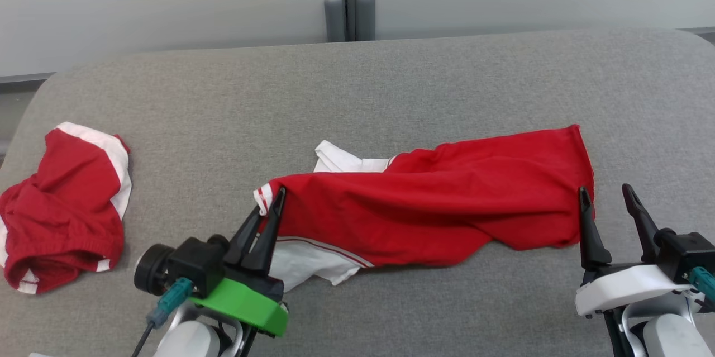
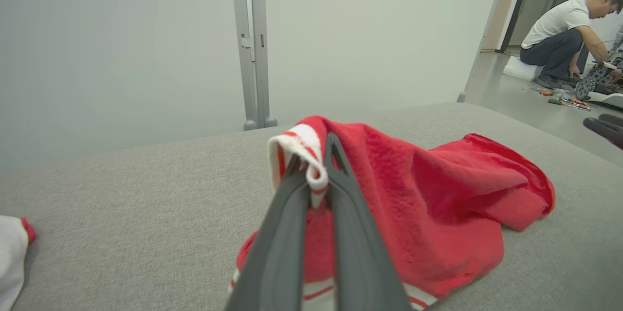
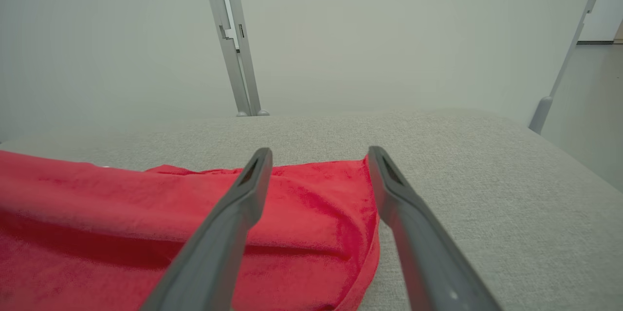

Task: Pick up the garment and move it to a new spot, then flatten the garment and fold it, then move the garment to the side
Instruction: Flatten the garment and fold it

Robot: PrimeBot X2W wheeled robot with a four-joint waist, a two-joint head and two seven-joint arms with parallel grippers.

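red shirt [image 1: 435, 206] lies stretched across the grey tabletop [image 1: 391, 94], left tool [image 1: 278, 196] pinched on its striped cuff [image 1: 262, 196], right tool [image 1: 604, 189] wide open at the opposite edge.

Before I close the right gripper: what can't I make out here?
Head view: whether the open right gripper touches the garment; one finger overlaps its hem.
Head view: the garment's white part, partly under red folds and the shut left gripper.
Head view: the second garment, cut off by the left edge.
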